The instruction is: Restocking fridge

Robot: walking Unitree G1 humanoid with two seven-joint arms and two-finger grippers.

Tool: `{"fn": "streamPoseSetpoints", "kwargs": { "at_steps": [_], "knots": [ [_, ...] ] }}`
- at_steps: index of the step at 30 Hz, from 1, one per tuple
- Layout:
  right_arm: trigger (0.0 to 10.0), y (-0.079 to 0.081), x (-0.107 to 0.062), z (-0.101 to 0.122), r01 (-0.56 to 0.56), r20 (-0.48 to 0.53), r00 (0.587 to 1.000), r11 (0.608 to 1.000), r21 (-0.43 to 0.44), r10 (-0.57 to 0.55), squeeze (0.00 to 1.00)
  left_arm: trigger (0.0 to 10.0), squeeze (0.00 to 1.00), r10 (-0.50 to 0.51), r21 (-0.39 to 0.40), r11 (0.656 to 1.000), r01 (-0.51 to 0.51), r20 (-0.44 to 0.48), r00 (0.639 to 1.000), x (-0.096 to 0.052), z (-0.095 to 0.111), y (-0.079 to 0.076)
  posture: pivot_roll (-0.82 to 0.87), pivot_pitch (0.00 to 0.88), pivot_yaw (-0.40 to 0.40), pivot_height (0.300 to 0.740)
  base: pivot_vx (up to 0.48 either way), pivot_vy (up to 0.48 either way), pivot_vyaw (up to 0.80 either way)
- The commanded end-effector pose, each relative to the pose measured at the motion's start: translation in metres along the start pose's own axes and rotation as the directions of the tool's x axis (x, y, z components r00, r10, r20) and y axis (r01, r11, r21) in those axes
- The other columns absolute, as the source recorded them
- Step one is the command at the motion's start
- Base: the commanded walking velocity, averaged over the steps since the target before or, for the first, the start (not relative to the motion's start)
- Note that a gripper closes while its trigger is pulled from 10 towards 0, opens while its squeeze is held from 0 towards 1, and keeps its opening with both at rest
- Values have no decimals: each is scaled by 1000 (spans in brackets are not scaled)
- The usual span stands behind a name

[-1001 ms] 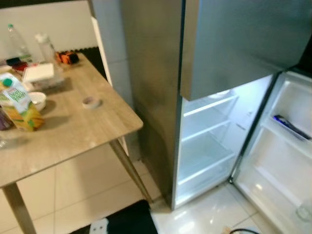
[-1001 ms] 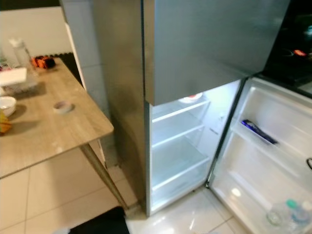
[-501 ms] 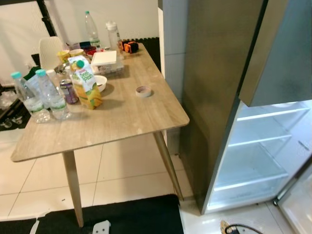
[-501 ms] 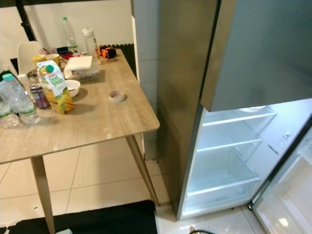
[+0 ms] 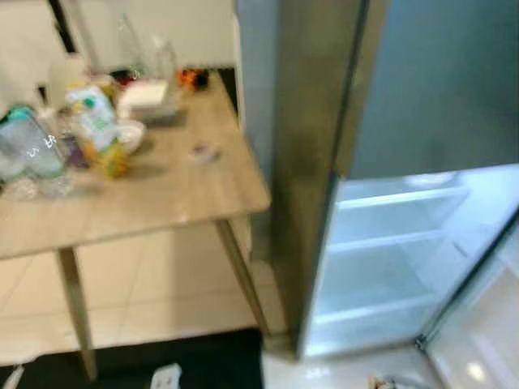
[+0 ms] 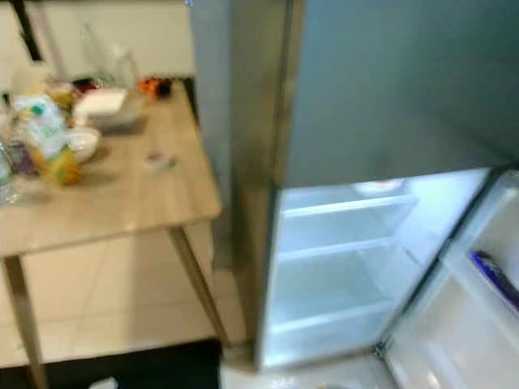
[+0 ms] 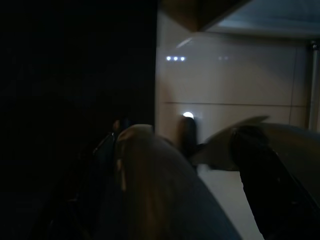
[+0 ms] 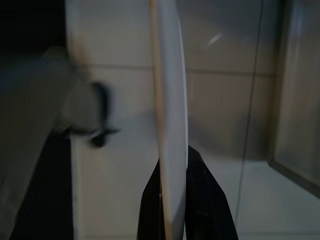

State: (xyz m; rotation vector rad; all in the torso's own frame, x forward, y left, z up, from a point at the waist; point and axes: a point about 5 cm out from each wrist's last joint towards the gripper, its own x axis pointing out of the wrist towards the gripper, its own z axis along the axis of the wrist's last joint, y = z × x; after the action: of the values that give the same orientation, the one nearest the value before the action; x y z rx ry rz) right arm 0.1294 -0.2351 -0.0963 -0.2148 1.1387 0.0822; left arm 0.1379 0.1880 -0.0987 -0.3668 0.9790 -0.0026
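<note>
the right gripper (image 8: 172,200) hangs low beside the robot, over the tiled floor (image 8: 225,115), and its two black fingers are clamped on a thin white plate (image 8: 170,100) held edge-on. the plate's long axis runs straight out along the fingers, away from the wrist. the fridge (image 6: 340,97) stands ahead of and above that pincer, its lower door (image 6: 454,324) swung open to the robot's right, and the lit white shelves (image 6: 340,243) inside look mostly bare, with something pale on the topmost one. as i judge it, the plate has to be lifted and turned flat before it can slide onto a shelf, and the right arm is the nearer one, since the opening lies on that side.

the left gripper (image 7: 200,165) holds a large greyish object in the dark; its fingers are spread around it.

off to the left of both pincers is a wooden table (image 5: 162,203) with a juice carton (image 5: 97,126), water bottles (image 5: 28,150) and a white box (image 5: 146,96). the open door and the dark mat (image 5: 178,365) on the floor are what could get in the way.
</note>
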Motion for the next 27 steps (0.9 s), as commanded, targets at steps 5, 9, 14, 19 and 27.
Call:
{"fn": "streamPoseSetpoints", "kwargs": {
  "at_steps": [5, 9, 14, 19, 27],
  "knots": [
    [10000, -4, 0, 7, 15, 23, 1000, 1000, -1, -15, 0, 10000, 0, -1, 1, 1000, 1, -9, 1000, 0, -1, 0, -99, 0, 17, 740, 0, -472, 0],
    [10000, -5, 0, 9, 15, 33, 999, 1000, 0, -15, 0, 10000, 0, -5, 1, 1000, 5, -4, 1000, 0, 1, 0, -101, 0, 17, 740, 0, -444, 0],
    [10000, -6, 0, 12, 14, 41, 999, 1000, -3, -14, 0, 10000, 0, -7, 1, 1000, 7, 2, 1000, 1, 2, -1, -100, 0, 17, 740, 0, -216, 0],
    [10000, -5, 2, 26, 8, 88, 996, 1000, -15, -6, 0, 10000, 0, -10, -3, 1000, 10, 11, 1000, 1, 4, -2, -100, 0, 19, 740, 0, 0, 0],
    [10000, -5, 3, 56, 4, 188, 982, 1000, -28, 2, 0, 10000, 0, -16, 2, 1000, 16, 29, 999, 2, 8, -3, -99, 0, 20, 740, 0, 0, 0]
  ]
}}
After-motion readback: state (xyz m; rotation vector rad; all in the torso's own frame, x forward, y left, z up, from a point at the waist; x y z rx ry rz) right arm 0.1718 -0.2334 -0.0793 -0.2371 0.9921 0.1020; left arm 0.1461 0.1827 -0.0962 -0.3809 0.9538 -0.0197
